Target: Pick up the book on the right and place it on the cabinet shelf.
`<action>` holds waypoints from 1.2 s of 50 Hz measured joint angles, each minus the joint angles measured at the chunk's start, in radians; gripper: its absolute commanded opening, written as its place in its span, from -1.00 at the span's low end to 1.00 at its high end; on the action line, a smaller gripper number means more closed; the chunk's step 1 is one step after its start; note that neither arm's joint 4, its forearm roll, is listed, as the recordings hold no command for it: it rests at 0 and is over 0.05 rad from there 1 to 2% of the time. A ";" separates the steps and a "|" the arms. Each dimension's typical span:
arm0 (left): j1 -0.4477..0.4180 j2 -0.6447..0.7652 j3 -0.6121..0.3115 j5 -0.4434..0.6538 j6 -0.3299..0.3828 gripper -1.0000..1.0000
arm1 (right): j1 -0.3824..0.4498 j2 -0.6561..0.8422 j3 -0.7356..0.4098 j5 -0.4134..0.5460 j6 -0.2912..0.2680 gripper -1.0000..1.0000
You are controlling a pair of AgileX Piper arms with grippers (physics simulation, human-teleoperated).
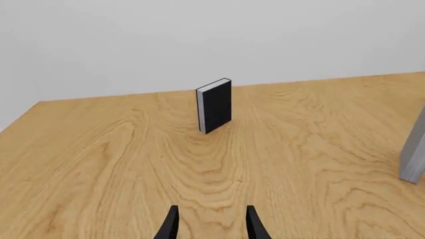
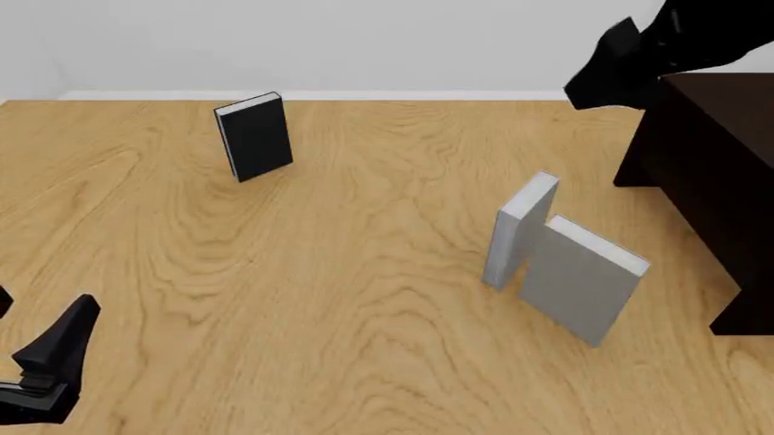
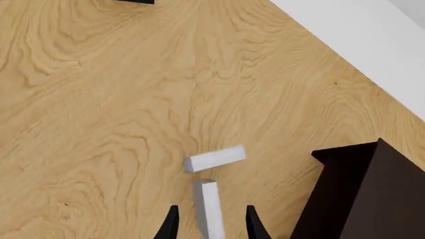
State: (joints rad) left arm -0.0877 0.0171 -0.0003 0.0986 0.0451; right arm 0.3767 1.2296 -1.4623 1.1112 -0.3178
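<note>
Light wood-grain tabletop (image 2: 362, 308), black book (image 2: 254, 136) upright far left, two grey books upright centre-right, thicker one (image 2: 517, 231) just beside the book (image 2: 583, 281), dark cabinet (image 2: 708, 181) at right edge

Light grey book (image 2: 581, 285), near-black cabinet (image 2: 713, 172), wood-grain table (image 2: 339, 290)

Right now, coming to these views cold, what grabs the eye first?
Two light grey books stand upright close together right of centre on the table: the book nearer, its twin just behind. A black book stands alone at far left, and the dark cabinet fills the right edge. The right hand hangs high above the grey pair, open.
</note>
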 measured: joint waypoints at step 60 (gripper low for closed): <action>0.014 -0.012 0.000 0.001 0.018 1.00 | -0.034 0.135 0.188 -0.183 -0.038 1.00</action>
State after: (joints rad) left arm -0.0740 0.0052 -0.0003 0.0993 0.0630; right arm 0.3424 1.3650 -1.2746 0.9286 -0.3561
